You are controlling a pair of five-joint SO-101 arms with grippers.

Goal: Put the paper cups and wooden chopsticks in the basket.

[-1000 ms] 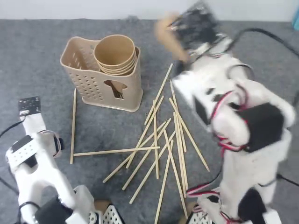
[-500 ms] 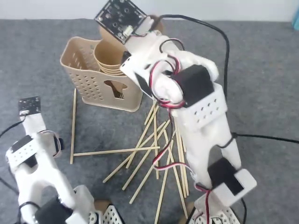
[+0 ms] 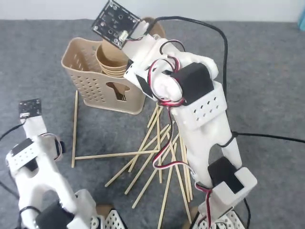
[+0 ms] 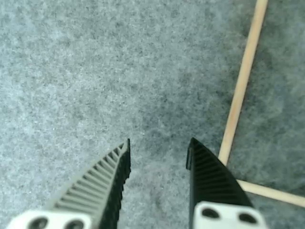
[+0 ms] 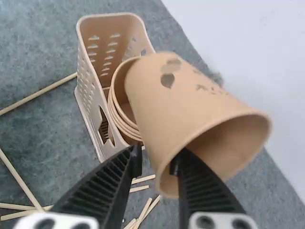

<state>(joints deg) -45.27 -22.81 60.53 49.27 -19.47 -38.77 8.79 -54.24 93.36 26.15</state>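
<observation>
White arms [image 3: 202, 138] (ridged black fingers [image 4: 207, 174])

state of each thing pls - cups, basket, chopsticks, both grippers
basket: upright, holding stacked paper cups
stacked paper cups: nested upright
held paper cup: tipped sideways, loose between the parted fingers at the basket
wooden chopsticks: scattered flat on the table
right gripper: partly open and opening around the held paper cup
left gripper: open, empty, low over the table
</observation>
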